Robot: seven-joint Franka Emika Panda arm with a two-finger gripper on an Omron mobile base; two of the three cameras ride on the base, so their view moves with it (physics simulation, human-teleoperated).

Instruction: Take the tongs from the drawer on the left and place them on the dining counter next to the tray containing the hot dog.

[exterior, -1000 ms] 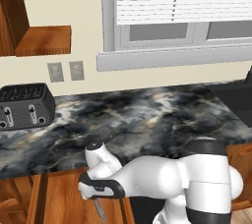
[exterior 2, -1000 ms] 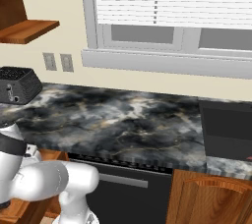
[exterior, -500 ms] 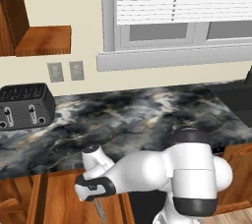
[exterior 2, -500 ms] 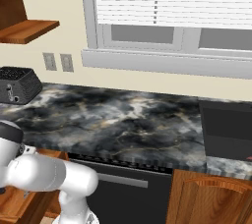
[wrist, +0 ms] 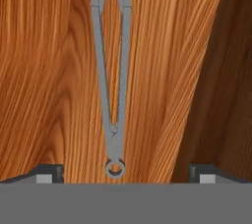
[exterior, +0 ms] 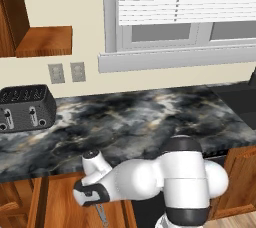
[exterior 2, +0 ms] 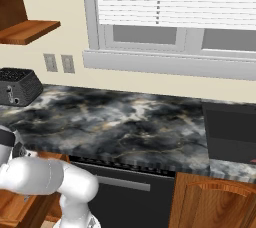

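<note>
Tongs (wrist: pixel 112 85): slim grey metal, two thin arms flaring apart mid-length, joined at a small ring end, lying flat on the drawer (wrist: pixel 54 80) floor of reddish-brown streaked wood grain; darker wall panel to one side. Ring end sits between the pincer (wrist: pixel 123 173) tips, not touching either. Pincer open wide, holding nothing. From the base, arm reaches low under the marbled black-grey stone surface (exterior: pixel 135 117). Black boxy toaster (exterior: pixel 26 108) at its left end.
</note>
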